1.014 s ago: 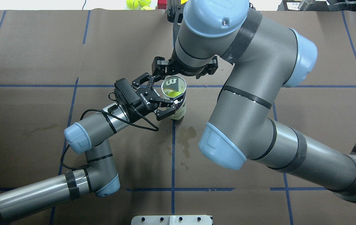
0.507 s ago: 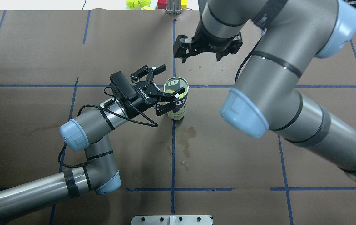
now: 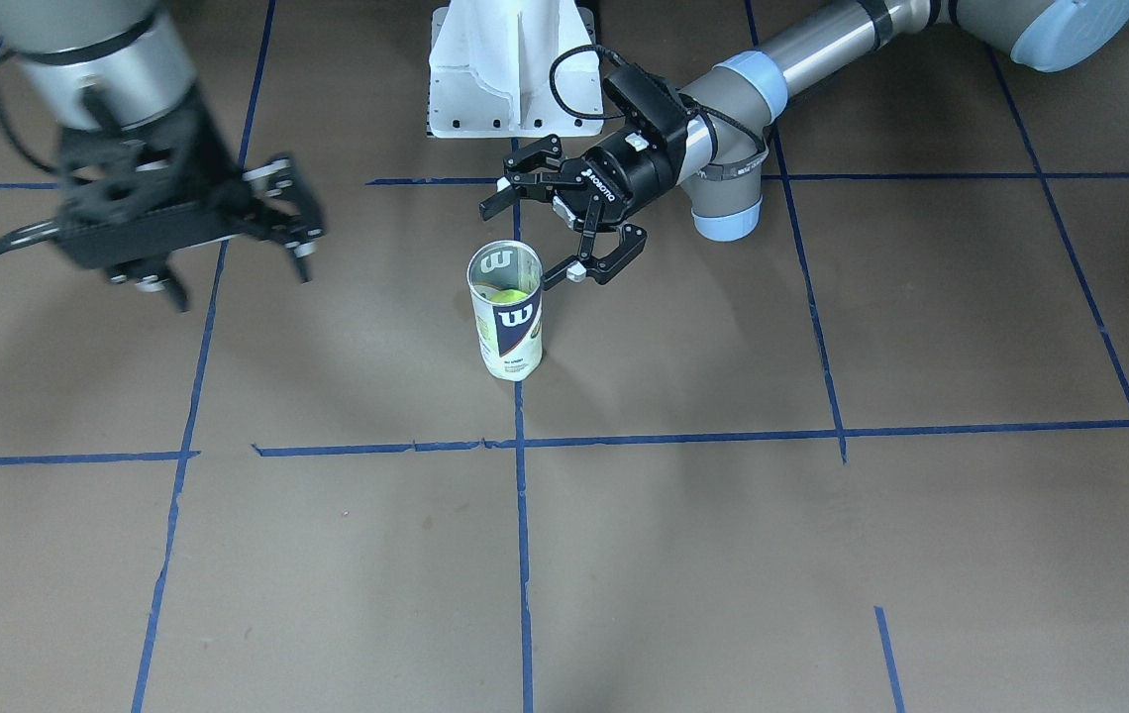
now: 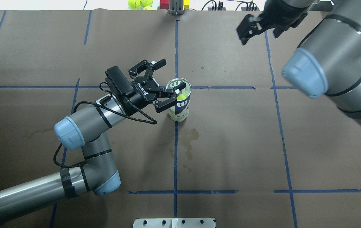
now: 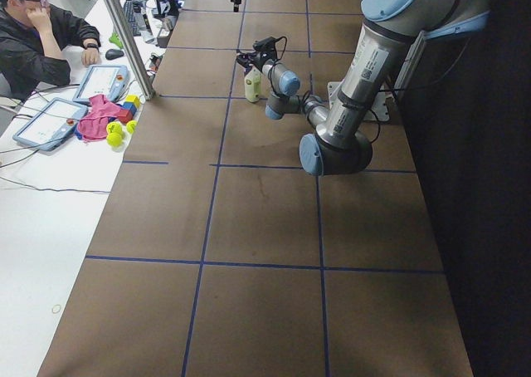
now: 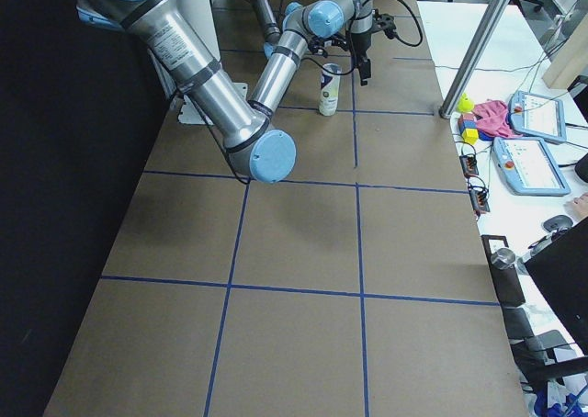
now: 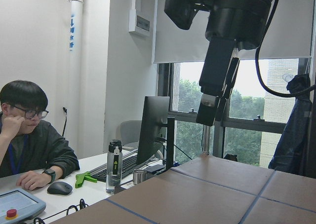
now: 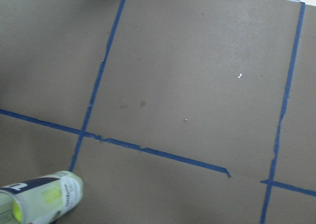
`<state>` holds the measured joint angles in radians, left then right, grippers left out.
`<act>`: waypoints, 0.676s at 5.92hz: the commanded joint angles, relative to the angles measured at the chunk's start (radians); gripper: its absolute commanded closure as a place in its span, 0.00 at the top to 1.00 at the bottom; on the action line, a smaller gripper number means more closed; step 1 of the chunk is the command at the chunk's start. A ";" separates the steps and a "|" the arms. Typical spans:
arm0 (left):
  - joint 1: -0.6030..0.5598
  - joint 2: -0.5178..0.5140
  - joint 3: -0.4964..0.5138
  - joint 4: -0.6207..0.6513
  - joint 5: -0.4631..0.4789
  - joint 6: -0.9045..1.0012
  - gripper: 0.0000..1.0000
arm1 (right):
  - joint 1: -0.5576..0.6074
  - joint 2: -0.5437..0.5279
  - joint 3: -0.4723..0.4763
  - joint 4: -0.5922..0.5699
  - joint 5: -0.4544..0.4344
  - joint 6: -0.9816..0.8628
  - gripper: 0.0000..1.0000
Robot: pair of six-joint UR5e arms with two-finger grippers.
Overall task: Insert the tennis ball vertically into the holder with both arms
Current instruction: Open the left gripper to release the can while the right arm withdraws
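Front-facing: holder [image 3: 508, 332] upright on counter [image 3: 723, 545], tennis ball [image 3: 503, 294] inside; left tool [image 3: 522, 243] spread open, one finger just beside the rim. Overhead: right tool [image 4: 264, 30], open and empty, has pulled further off toward the far right; holder unmoved.

Robotics lab: tape-gridded table [image 4: 231, 142], operator [image 5: 37, 41].

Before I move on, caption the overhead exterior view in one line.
Tennis ball sits inside the upright holder; open left gripper by its rim, open right gripper far aside.
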<state>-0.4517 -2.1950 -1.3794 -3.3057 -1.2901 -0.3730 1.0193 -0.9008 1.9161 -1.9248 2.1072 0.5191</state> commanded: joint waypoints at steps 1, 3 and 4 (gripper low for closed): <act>-0.022 0.009 -0.061 0.148 -0.030 0.000 1.00 | 0.144 -0.137 0.000 0.006 0.043 -0.303 1.00; -0.089 0.023 -0.179 0.424 -0.126 0.000 1.00 | 0.278 -0.260 -0.002 0.007 0.126 -0.555 1.00; -0.138 0.023 -0.241 0.612 -0.188 0.002 1.00 | 0.330 -0.308 -0.006 0.007 0.140 -0.661 1.00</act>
<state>-0.5505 -2.1749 -1.5636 -2.8540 -1.4286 -0.3723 1.2956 -1.1591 1.9129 -1.9179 2.2272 -0.0344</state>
